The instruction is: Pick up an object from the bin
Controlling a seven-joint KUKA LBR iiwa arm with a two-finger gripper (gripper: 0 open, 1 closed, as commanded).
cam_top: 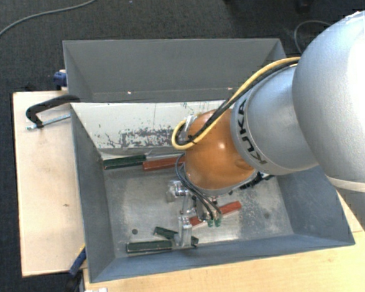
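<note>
My end effector [190, 232] hangs just beside the dark green marker [147, 246]; I cannot tell if it's open. I'd centre it across the barrel first

Single camera above bin [164, 65], looking down, slightly oblique, close; arm [316, 101] enters from view's right, whole bin framed

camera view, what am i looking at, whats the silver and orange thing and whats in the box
It looks down into a grey bin from above. The silver shape from the right is a robot arm; the orange dome covers its wrist, and its gripper hangs below, low near the bin's front. Inside: a long dark green bar by the front wall, a short dark green piece beside it, a red piece right of the gripper, a green stick and a red stick at the back. Whether it holds anything is unclear.
</note>
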